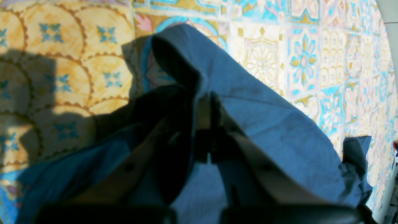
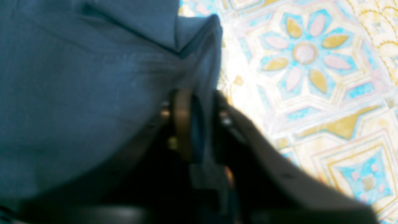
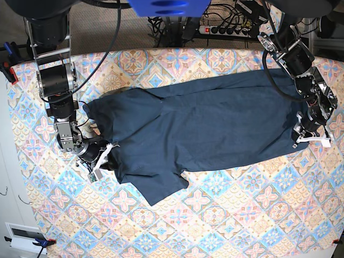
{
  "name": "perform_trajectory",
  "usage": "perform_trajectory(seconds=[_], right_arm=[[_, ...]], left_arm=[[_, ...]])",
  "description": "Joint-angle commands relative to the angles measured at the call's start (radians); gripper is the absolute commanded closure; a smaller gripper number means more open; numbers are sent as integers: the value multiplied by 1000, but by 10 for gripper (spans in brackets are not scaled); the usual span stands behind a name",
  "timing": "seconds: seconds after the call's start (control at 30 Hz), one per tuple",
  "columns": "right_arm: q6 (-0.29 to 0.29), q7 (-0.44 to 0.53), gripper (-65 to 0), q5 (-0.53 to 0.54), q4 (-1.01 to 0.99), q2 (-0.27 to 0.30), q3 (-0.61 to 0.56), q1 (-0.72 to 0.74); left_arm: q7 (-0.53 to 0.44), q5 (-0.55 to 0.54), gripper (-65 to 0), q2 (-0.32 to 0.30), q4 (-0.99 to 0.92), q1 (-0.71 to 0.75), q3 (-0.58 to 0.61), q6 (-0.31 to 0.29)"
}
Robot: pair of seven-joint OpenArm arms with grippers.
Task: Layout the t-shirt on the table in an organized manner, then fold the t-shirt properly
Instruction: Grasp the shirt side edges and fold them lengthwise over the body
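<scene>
The dark navy t-shirt (image 3: pixel 204 123) lies spread lengthwise across the patterned table (image 3: pixel 226 215), with one sleeve pointing toward the front edge. In the base view my right gripper (image 3: pixel 106 157) sits at the shirt's left end, low on the cloth. The right wrist view shows that gripper (image 2: pixel 202 118) closing on a fold of the t-shirt (image 2: pixel 77 93). My left gripper (image 3: pixel 299 135) is at the shirt's right end. In the left wrist view it (image 1: pixel 207 115) is shut on the fabric (image 1: pixel 273 124), which drapes over both fingers and is lifted a little off the table.
At the table's front left corner lie a power strip and cables (image 3: pixel 226 29). A red clamp (image 3: pixel 11 72) grips the left edge. Bare tablecloth runs along the front of the shirt (image 3: pixel 242 231).
</scene>
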Motion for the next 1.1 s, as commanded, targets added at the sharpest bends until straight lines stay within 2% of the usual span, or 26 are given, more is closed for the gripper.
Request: perform_trajectory(seconds=[0.0,0.13,0.23,0.33,0.4,0.53,0.67,0.8,0.87,1.07], right_arm=[[10,-2,0,5,10,8,2,31],[10,18,-28,5,16,12,2,31],[10,19,0,5,65,12,2,31],[27,13,-4,6,127,26,2,31],[37,-30,-4,8,191,51,10,28],[37,-117,-4,2,329,77,119,-10],[37,-179,-4,0,409,83,197,-69],[37,-203,-4,0,487,115,208,-128],[37,-205,-4,0,518,132,208,-144],[37,-205,-4,8,567,170,234,-178]], left_arm=[[-13,-13,0,-22,20,-20,-1,-6],[-13,-13,0,-22,20,-20,-1,-6],[-13,-13,0,-22,20,-20,-1,-6],[-13,-13,0,-22,20,-21,-1,-6],[-13,-15,0,-22,20,-20,-1,-6],[-17,-15,0,-22,20,-17,-1,-7],[-16,-15,0,-22,20,-17,-1,-63],[-14,-16,0,-21,20,-17,-1,-112],[-14,-39,0,-22,46,-12,-1,-130],[-13,-193,0,-22,276,134,-3,-132]])
